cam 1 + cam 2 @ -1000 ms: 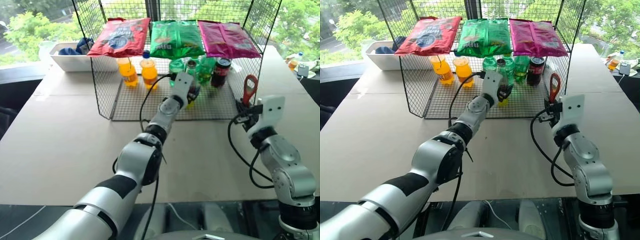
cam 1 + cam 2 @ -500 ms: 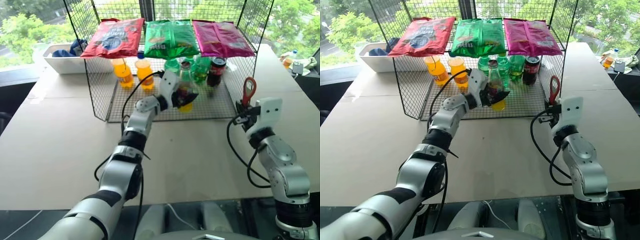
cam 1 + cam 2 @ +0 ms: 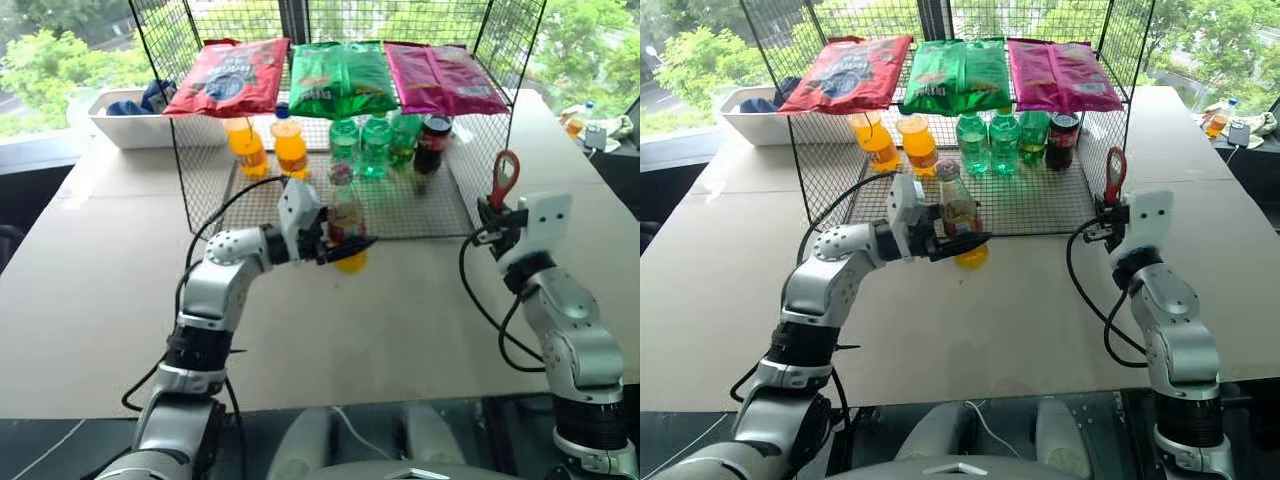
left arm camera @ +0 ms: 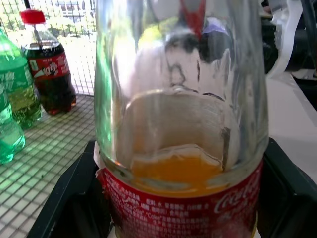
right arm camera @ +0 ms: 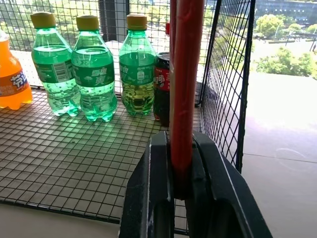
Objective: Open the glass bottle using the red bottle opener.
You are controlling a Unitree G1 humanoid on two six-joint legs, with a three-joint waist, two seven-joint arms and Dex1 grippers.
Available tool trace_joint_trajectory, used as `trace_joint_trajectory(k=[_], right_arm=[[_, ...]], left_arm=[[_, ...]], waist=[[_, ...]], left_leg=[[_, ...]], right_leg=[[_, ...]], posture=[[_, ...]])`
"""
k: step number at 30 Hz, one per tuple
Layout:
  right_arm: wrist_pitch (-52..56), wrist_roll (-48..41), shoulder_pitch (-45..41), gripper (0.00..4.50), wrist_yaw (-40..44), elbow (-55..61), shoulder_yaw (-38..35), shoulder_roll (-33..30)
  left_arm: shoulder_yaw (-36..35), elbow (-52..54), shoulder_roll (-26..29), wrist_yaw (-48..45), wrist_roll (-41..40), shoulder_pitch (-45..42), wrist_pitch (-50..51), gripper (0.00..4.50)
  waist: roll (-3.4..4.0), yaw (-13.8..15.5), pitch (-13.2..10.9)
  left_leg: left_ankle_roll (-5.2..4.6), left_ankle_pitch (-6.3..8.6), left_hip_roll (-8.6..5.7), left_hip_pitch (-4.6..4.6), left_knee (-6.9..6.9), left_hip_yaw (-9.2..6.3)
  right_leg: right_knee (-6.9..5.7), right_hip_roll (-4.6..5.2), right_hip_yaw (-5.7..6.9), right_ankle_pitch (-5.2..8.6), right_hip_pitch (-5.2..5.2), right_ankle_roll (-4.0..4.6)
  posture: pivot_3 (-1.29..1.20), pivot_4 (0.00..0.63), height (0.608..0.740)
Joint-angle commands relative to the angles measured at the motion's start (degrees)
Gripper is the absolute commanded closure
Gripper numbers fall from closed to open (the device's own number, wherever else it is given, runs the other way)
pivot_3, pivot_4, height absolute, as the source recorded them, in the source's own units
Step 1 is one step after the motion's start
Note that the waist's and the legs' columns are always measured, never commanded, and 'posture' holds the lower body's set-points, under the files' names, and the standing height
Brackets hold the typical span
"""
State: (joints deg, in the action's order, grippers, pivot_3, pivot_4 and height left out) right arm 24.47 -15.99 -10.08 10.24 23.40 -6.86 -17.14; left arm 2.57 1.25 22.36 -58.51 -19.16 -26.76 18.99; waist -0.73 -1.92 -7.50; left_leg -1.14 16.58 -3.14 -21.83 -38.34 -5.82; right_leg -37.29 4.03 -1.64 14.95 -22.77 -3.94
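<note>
Since the earlier frame the small clear glass bottle of yellow-orange drink (image 3: 346,222) has been drawn out of the black wire-mesh rack (image 3: 400,205) toward the near side; it is now held upright above the pale tabletop (image 3: 90,290), gripped at its red label between the left gripper's (image 3: 335,245) fingers. The flat red bottle opener (image 3: 503,178) is clamped upright in the right gripper (image 3: 493,214), well apart to the right. Fetching is judged done; next, opener head and cap must be brought together. Open table lies between them; the rack's near edge stays close behind.
</note>
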Motion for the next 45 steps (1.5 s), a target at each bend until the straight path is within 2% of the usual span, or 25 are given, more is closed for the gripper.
trace_joint_trajectory(k=[1,8,12,14,16,21,27,45], right_arm=[[-1.53,0.20,-1.01,4.50,0.54,1.00,-0.80,-0.17],[-1.65,-0.42,-2.29,4.50,0.87,0.16,-1.66,0.05],[-1.52,-0.86,-3.31,4.50,0.90,-0.42,-1.93,0.41],[-1.44,-0.88,-3.64,4.50,0.93,-0.56,-1.96,0.47],[-1.38,-0.96,-3.77,4.50,0.99,-0.62,-2.04,0.47],[-1.34,-1.12,-3.78,4.50,1.12,-0.78,-2.11,0.46],[-1.52,-0.95,-3.94,4.50,1.35,-1.20,-1.55,0.69],[-1.79,-0.67,-5.17,4.50,2.46,-2.87,-1.10,0.94]], left_arm=[[0.05,3.16,0.22,0.46,0.39,1.26,-5.48,1.64],[-0.10,1.49,0.10,3.26,2.47,5.20,-10.14,1.64],[-0.77,1.20,-0.83,4.10,0.83,5.84,-9.66,1.64],[-0.62,1.32,-0.77,3.73,0.36,6.36,-9.60,0.63],[-0.33,1.66,-0.64,3.38,-0.30,6.87,-9.29,0.02],[-0.56,2.93,-0.61,3.05,-2.60,7.86,-8.14,0.02],[-3.25,4.50,-3.07,4.50,-6.15,8.40,-11.81,0.02],[-2.62,6.40,-6.15,6.00,-8.10,10.35,-15.75,0.02]], waist=[[0.00,0.13,0.00],[0.02,0.98,-0.01],[0.02,1.19,-0.01],[0.02,1.16,-0.01],[0.02,1.13,-0.01],[0.02,1.09,-0.01],[0.02,1.11,-0.01],[0.02,1.13,-0.01]], left_leg=[[0.00,0.00,0.00,-0.01,0.00,0.00],[0.00,0.00,0.00,-0.02,0.03,0.04],[0.00,0.00,0.00,-0.02,0.00,0.04],[0.00,0.01,0.00,-0.02,0.00,0.04],[0.00,0.01,0.00,-0.02,0.02,0.03],[0.00,0.00,0.01,-0.01,0.02,0.05],[0.00,0.01,0.02,-0.01,0.01,0.05],[0.00,0.01,0.02,0.00,0.02,0.07]], right_leg=[[0.00,0.00,0.00,0.00,-0.01,0.00],[0.04,0.00,-0.03,0.00,-0.03,0.00],[0.00,0.01,-0.02,0.00,-0.02,0.00],[0.02,0.02,-0.03,0.00,-0.02,0.00],[0.04,0.02,-0.02,0.00,-0.02,0.00],[0.03,0.01,-0.03,0.00,-0.02,0.00],[0.03,0.02,-0.03,0.00,-0.01,0.00],[0.03,0.01,-0.05,0.00,-0.01,0.01]], posture=[[0.00,0.150,0.740],[0.00,0.150,0.740],[0.00,0.150,0.740],[0.00,0.150,0.740],[0.00,0.150,0.740],[0.00,0.150,0.740],[0.00,0.150,0.740],[0.00,0.150,0.740]])
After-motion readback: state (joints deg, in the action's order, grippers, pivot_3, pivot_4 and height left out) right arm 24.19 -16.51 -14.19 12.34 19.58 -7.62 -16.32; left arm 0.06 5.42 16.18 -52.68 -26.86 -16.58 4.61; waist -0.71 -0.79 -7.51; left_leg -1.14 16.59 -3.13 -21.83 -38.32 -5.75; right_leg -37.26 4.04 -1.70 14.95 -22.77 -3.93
